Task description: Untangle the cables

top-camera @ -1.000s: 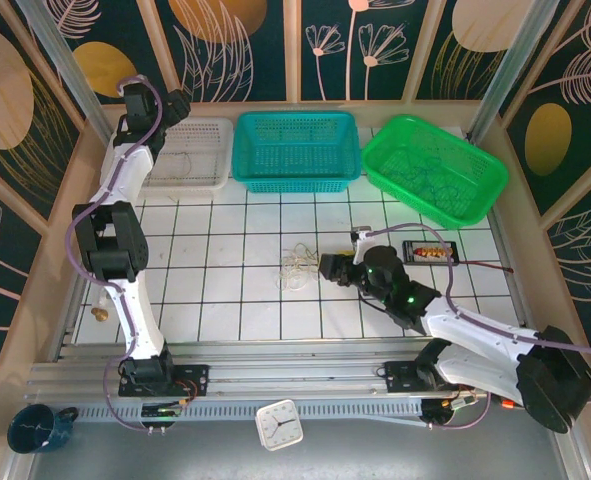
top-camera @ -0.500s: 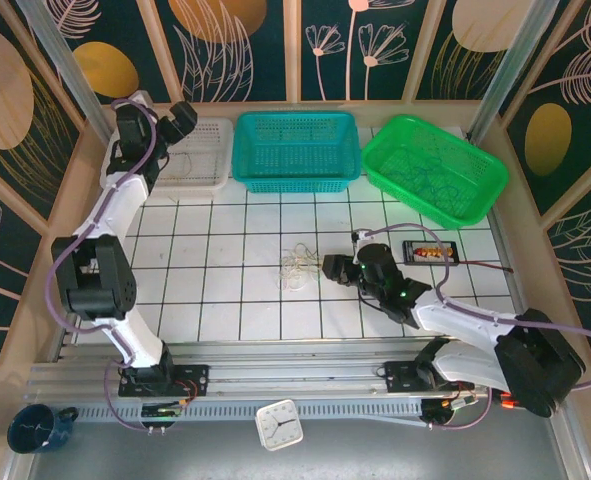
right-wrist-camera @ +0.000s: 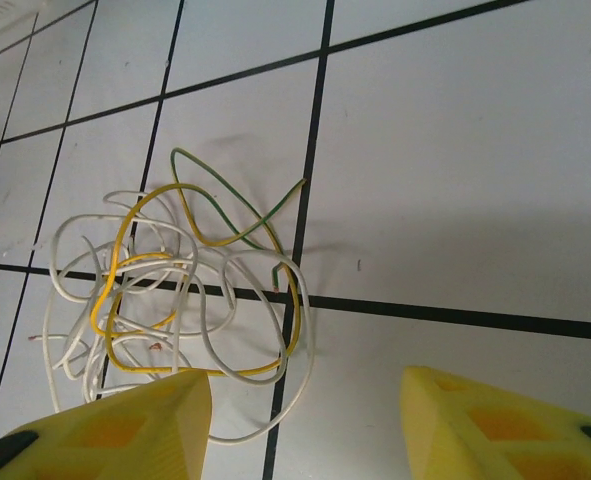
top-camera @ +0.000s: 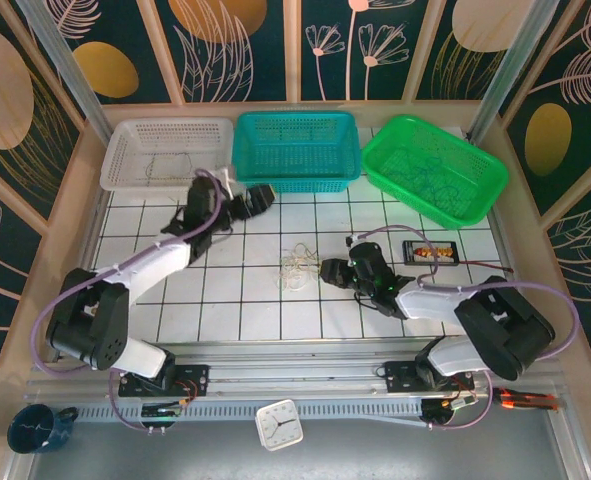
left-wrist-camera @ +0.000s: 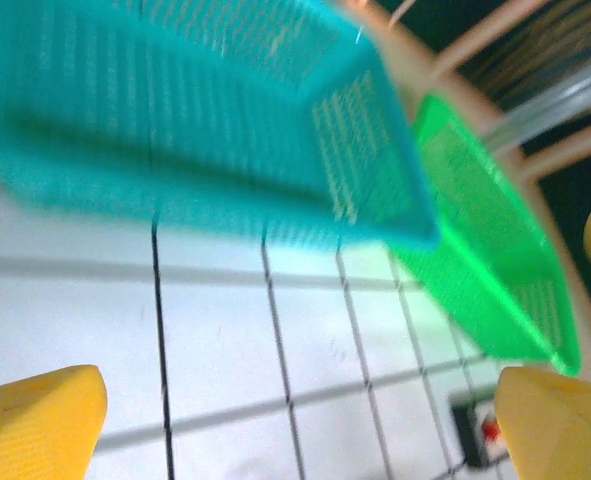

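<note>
A white basket [top-camera: 170,123], a teal basket [top-camera: 295,181] and a green basket [top-camera: 415,196] line the tiled worktop's [top-camera: 225,300] far edge. A small clock [top-camera: 278,424] lies by the front rail.

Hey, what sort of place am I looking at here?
Probably a robot test booth in a lab: the left arm and right arm are bolted to a metal rail at a gridded table, leaf-printed panels box it in, and a tangle of cables is laid out as practice material.

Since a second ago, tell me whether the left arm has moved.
Yes. The left arm swung from over the white basket to the teal basket's near corner.
</note>
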{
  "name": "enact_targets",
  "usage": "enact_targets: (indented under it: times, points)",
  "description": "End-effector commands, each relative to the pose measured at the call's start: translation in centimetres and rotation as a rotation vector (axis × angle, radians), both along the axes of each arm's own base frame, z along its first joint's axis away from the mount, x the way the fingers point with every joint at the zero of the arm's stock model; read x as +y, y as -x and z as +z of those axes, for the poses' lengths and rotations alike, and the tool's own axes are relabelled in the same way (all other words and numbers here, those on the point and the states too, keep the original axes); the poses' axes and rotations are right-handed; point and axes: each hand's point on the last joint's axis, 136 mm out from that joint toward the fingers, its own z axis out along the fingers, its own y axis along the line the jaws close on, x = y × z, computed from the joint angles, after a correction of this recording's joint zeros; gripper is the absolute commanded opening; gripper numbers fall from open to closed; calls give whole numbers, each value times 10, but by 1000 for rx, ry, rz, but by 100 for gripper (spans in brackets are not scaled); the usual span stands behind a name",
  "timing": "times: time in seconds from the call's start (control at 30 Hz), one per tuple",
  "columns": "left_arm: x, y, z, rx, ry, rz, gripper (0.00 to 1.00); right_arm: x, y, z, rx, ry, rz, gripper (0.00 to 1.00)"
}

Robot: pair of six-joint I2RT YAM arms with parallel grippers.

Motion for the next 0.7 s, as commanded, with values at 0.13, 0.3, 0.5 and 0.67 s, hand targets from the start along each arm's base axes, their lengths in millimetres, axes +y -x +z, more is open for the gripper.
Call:
enact_targets:
  times: [0.13,0.3,0.5,0.67]
  points:
    - [6,43,-25,24,67,42,99,15,-18,16,-41,-56,2,52]
    - [10,50,-25,20,42,37,99,19,-24,15,-40,-51,7,49]
    - [7,51,-27,34,48,19,99,22,-27,12,-33,-47,10,48]
    - [7,54,-32,44,44,12,99,29,-25,20,-39,-70,32,46]
